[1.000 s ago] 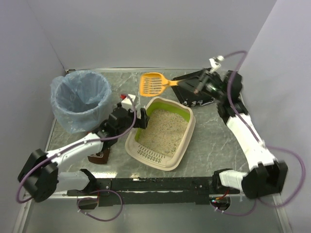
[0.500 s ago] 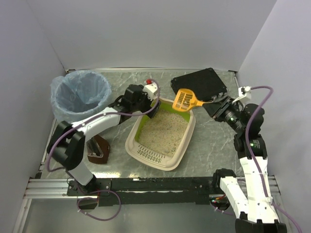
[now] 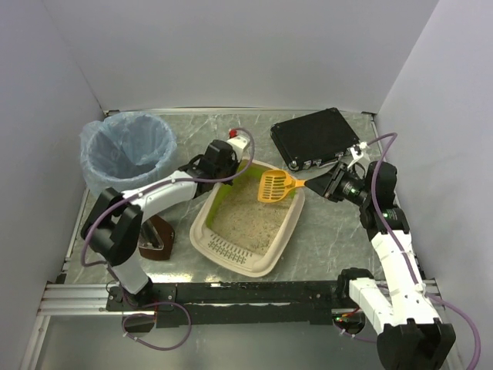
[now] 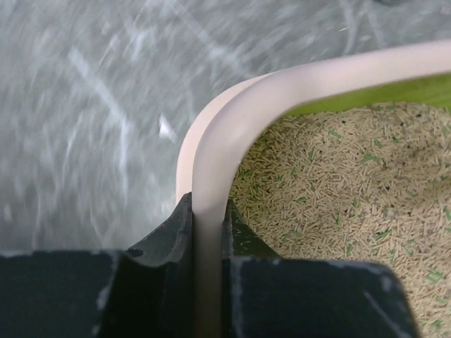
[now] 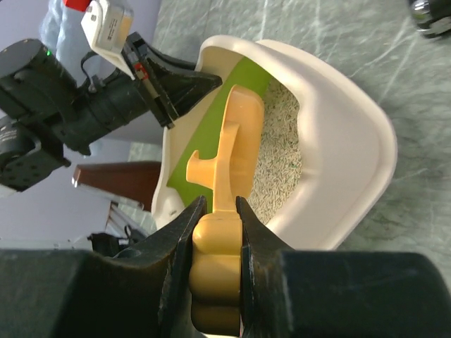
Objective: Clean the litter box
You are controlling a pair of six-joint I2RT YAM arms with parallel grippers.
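Top external view: litter box (image 3: 231, 248) lies mid-table on a grey-green marbled tabletop (image 3: 331, 231) enclosed by pale lilac walls (image 3: 231, 54); the left gripper (image 4: 208, 225) is clamped on its far corner rim, the right gripper (image 5: 217, 211) closed tight on an orange scoop (image 3: 276, 186) reaching over the granules (image 3: 250, 216)

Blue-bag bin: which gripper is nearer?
Left. The left gripper clamps the litter box rim on the bin side; right gripper holds the scoop beyond the box.
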